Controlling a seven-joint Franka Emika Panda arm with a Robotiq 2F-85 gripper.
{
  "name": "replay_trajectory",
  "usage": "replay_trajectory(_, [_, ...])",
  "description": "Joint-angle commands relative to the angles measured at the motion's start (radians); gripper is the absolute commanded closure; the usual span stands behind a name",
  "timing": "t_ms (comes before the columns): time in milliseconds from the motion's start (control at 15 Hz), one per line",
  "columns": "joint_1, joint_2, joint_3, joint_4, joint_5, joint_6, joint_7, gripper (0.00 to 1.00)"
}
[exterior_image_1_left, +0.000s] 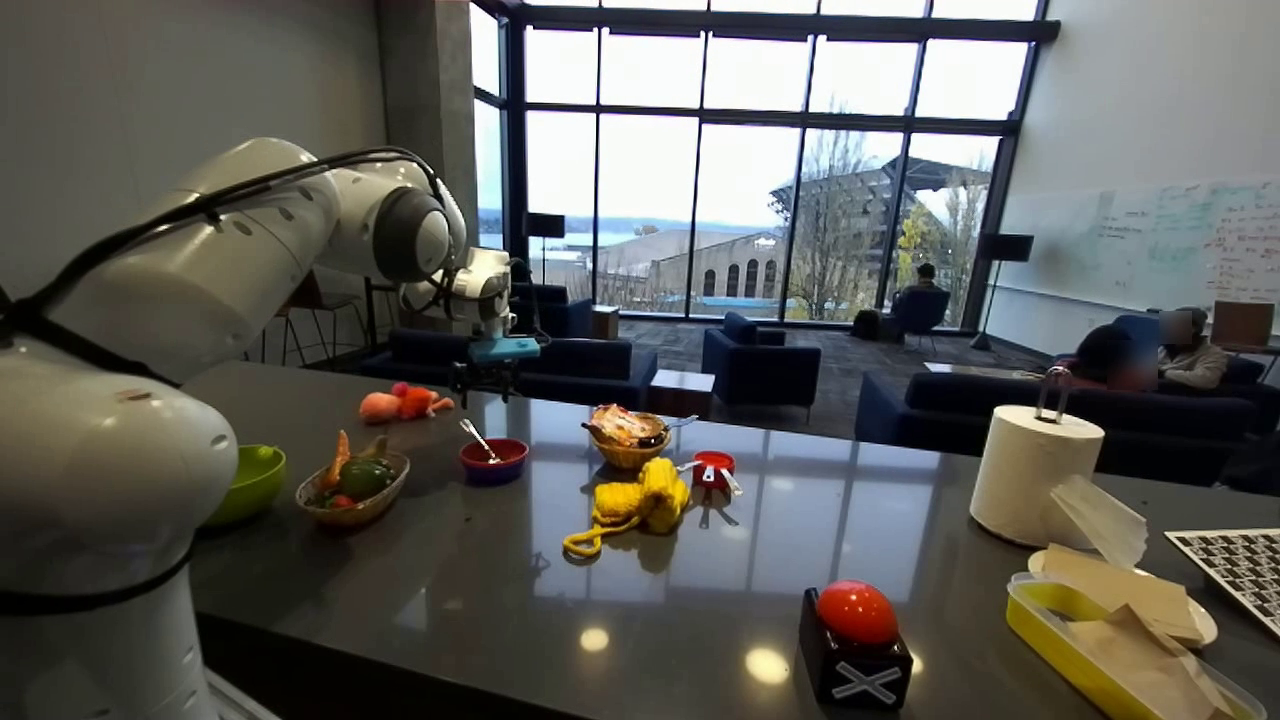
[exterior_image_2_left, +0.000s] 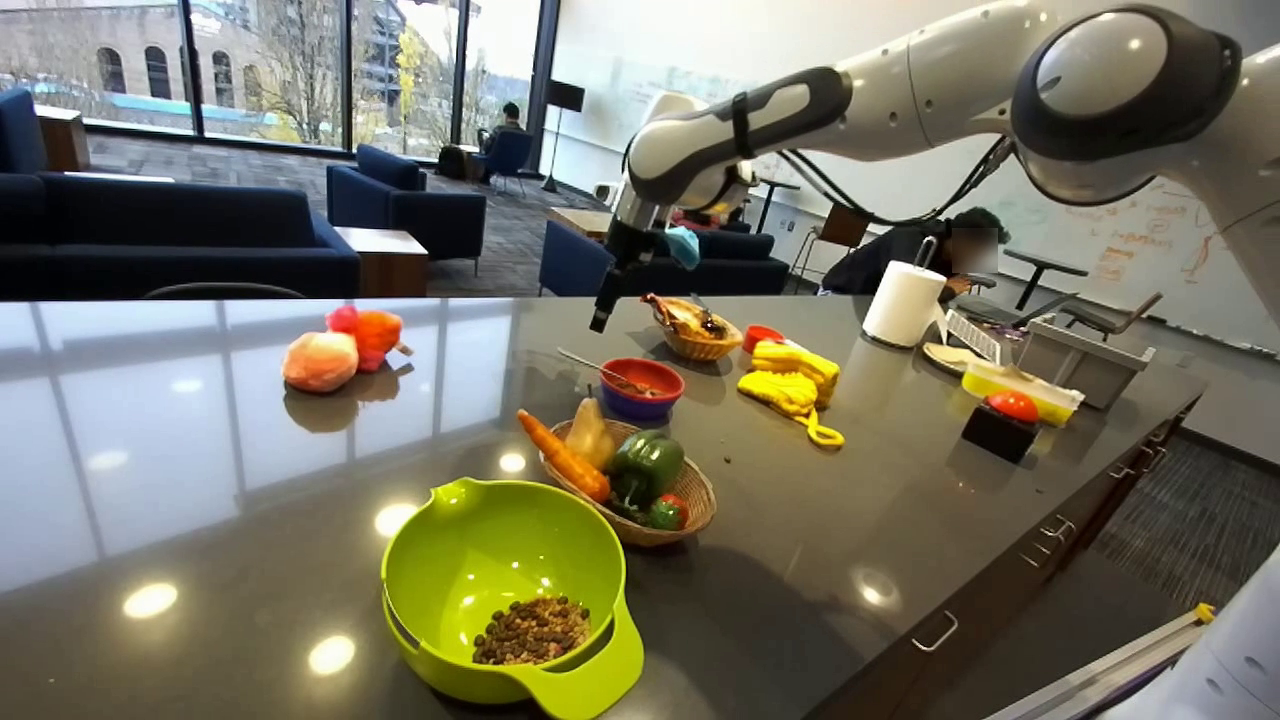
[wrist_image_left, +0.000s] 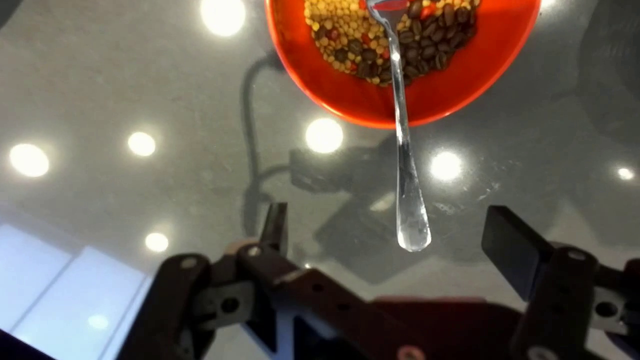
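Observation:
My gripper (wrist_image_left: 387, 222) stands open, its two dark fingers wide apart with nothing between the pads. A silver utensil (wrist_image_left: 404, 135), fork-like at the head, leans out of a bowl, red inside (wrist_image_left: 345, 112); grains and dark beans lie in it. The handle's end points into the gap between the fingers, apparently below them and untouched. In an exterior view the gripper (exterior_image_2_left: 600, 322) hangs above the counter beside the bowl (exterior_image_2_left: 640, 400), purple outside, with the utensil (exterior_image_2_left: 583, 358) sticking out towards it. Another exterior view shows the gripper (exterior_image_1_left: 487, 385) over the same bowl (exterior_image_1_left: 494, 472).
Around the bowl stand a vegetable basket (exterior_image_2_left: 705, 505), a food basket (exterior_image_2_left: 700, 348), a yellow knitted item (exterior_image_2_left: 785, 385) and pink-orange plush toys (exterior_image_2_left: 325, 358). A green bowl (exterior_image_2_left: 410, 575) is near the arm's base. A red-button box (exterior_image_1_left: 855, 640) and paper roll (exterior_image_1_left: 1030, 475) stand further off.

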Motion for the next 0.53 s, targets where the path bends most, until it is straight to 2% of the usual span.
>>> replay_trajectory(0, [0.002,0.069,0.009,0.066,0.025,0.014,-0.037,0.0])
replay_trajectory(467, [-0.001,0.165,0.012,0.148,0.027,0.001,-0.063,0.0])
